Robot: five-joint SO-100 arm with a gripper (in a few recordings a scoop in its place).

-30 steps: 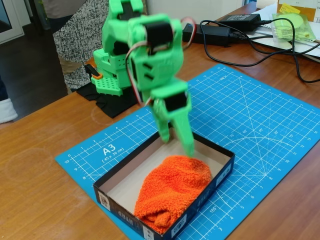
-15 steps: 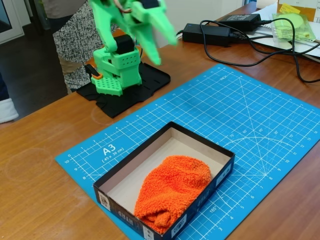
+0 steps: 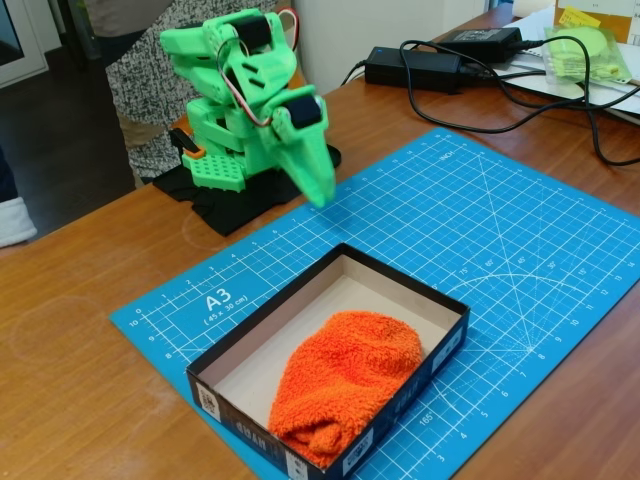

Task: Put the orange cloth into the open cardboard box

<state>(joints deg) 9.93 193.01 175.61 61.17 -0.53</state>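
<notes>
Inside the open cardboard box point(image 3: 445, 345), the orange cloth point(image 3: 345, 380) lies lengthwise.

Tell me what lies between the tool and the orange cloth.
In the fixed view, bare blue cutting mat and the box's far wall separate the tool from the orange cloth.

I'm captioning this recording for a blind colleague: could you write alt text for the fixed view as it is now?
A bright orange fluffy cloth lies bunched inside a shallow dark cardboard box with a beige interior, which sits on a blue cutting mat on a wooden table. The green robot arm is folded back near its base, its end effector pointing down over the mat, clear of the box.
</notes>
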